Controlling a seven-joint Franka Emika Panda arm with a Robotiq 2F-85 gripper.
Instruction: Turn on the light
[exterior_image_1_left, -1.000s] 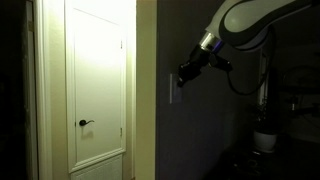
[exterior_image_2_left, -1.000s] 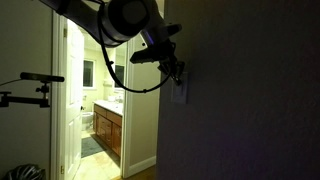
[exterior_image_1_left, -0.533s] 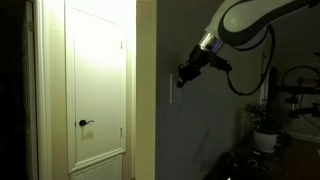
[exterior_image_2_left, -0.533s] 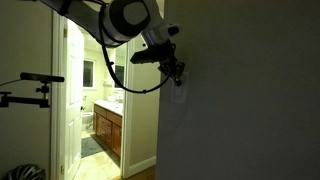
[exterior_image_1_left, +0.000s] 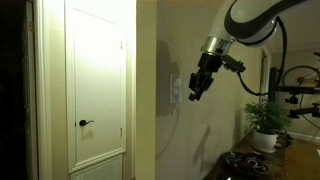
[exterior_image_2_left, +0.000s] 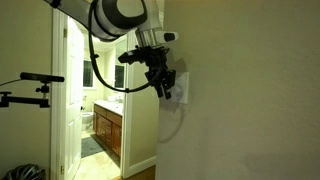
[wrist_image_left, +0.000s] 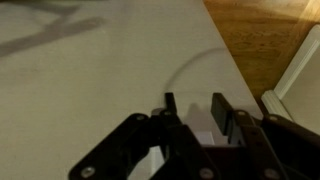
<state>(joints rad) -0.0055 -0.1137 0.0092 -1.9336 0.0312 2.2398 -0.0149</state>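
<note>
The light switch is a small pale upright plate on the wall; it shows in both exterior views (exterior_image_1_left: 177, 88) (exterior_image_2_left: 181, 88). The wall around it is brightly lit. My gripper (exterior_image_1_left: 197, 87) (exterior_image_2_left: 163, 84) hangs just off the wall beside the switch, fingers pointing down along the wall. In the wrist view my two dark fingers (wrist_image_left: 195, 108) stand apart with nothing between them, and a pale rectangle (wrist_image_left: 203, 130), apparently the switch plate, shows behind them. No lamp is in view.
A white door with a dark lever handle (exterior_image_1_left: 85, 123) stands past the wall corner. A potted plant (exterior_image_1_left: 266, 122) sits on a surface by the wall. An open doorway shows a bathroom vanity (exterior_image_2_left: 108, 128). A camera stand (exterior_image_2_left: 30, 85) is nearby.
The wall and room have gone from dark to brightly lit. My gripper has moved down and slightly away from the switch plate.
</note>
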